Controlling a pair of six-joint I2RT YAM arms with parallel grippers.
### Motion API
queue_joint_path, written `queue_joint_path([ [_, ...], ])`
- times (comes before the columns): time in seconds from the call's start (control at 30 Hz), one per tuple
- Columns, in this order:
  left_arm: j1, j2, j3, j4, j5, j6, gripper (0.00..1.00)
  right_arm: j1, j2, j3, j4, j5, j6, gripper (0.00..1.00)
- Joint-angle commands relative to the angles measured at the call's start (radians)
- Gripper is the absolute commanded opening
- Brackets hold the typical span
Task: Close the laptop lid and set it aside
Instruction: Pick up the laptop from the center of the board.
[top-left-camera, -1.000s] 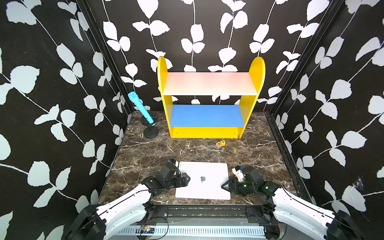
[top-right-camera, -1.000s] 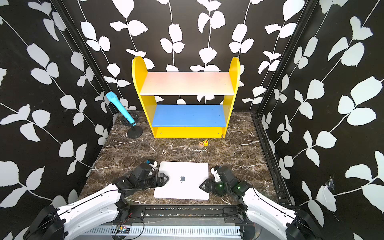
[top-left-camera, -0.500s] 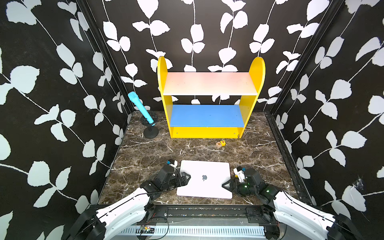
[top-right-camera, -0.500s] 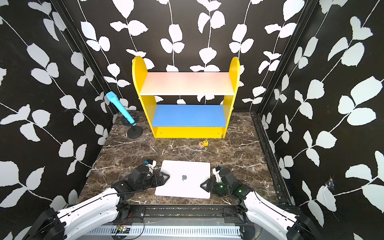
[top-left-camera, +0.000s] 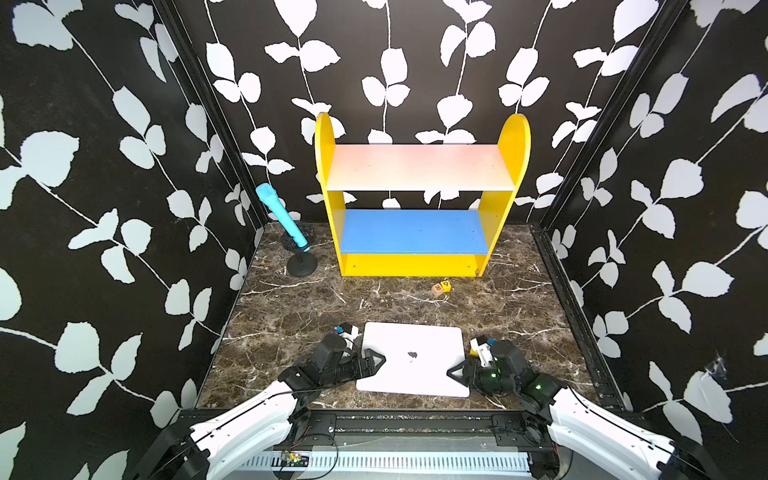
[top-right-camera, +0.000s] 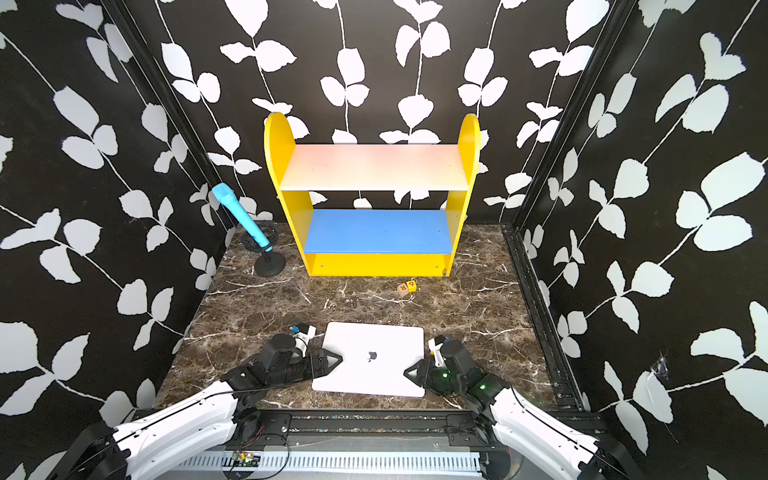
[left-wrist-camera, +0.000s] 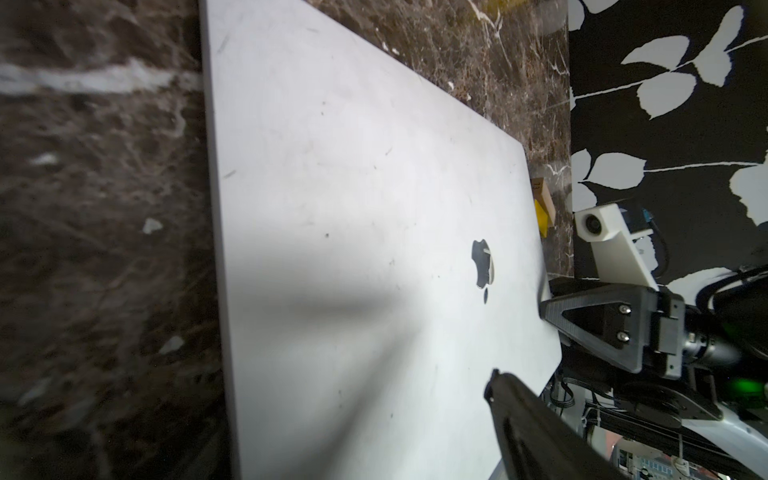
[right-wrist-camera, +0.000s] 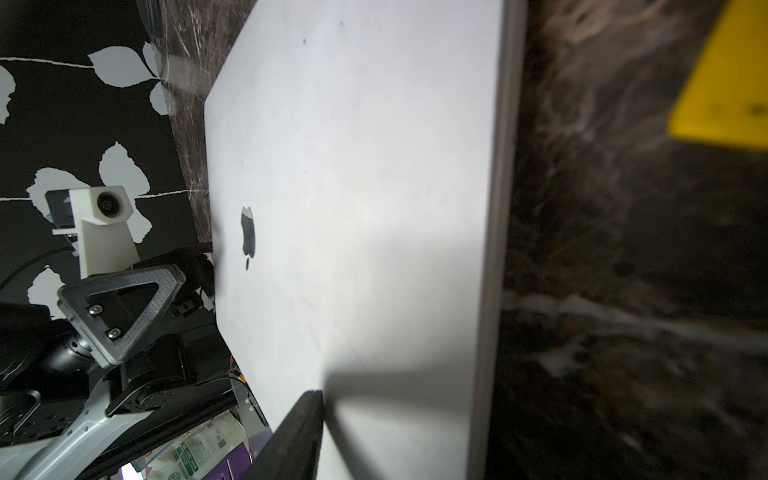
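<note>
Claws first: left claw and right claw each straddle a side edge of the laptop, one finger over its top face. I cannot tell whether either is clenched on it or sits loose around it. Between the claws the laptop lid lies flat down, logo upward, so I judge closing done and setting aside the step in hand. Beyond the claws lies bare desk, then two small blocks and the yellow shelf. Next move calls for a firm, matched grip and a level carry clear of the blocks.
</note>
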Motion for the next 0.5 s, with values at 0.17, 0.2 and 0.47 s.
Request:
queue_joint_path([
  [0.17,-0.018,-0.055,-0.017,0.097,0.095,-0.068,0.81,0.010,-0.045,0.029,0.094,-0.037,0.027,0.43],
  [0.2,-0.018,-0.057,-0.018,0.107,0.094,-0.075,0.80,0.010,-0.047,0.033,0.098,-0.039,0.030,0.42],
  [0.47,-0.018,-0.066,-0.009,0.175,0.109,-0.117,0.69,0.010,-0.046,0.065,0.130,-0.055,0.045,0.36],
])
